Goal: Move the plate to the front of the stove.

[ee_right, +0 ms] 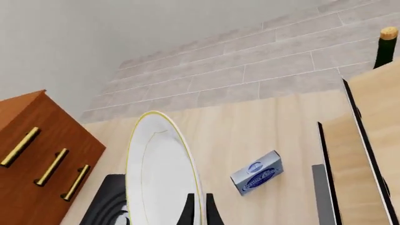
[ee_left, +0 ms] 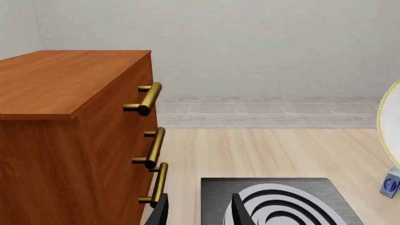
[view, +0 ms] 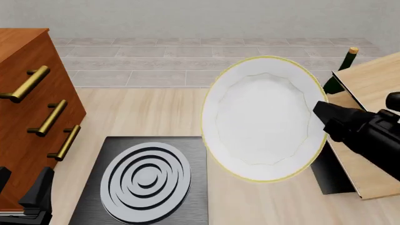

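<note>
The right gripper (ee_right: pixel 198 212) holds the plate (view: pixel 262 117) by its rim: in the right wrist view the two dark fingers (ee_right: pixel 187 211) stand close together with the thin yellow-gold edge of the plate between them. In the front view the gripper body comes in from the right and meets the plate at its right edge, and the plate is lifted above the table and tilted, so that its white well faces the camera. The stove (view: pixel 106 187) lies lower and to the left of this gripper, flat on the light wooden table (view: pixel 156 112), and the lower left edge of the plate overlaps the right border of the stove in the front view; whether they touch I cannot tell. A small blue and grey box (ee_right: pixel 257 173) lies on the table just beyond the right gripper, a little to its right. Further to its right is a raised wooden board (view: pixel 368 84), and a green bottle (view: pixel 340 70) with a cork stands behind it. The left gripper (ee_left: pixel 200 208) holds nothing, its fingers are apart with a moderate gap, and the ringed burner (ee_left: pixel 281 206) of the stove is ahead and to the right of it. A brown drawer cabinet (ee_left: pixel 69 131) with brass handles (ee_left: pixel 147 98) stands close on the left side of this gripper.
</note>
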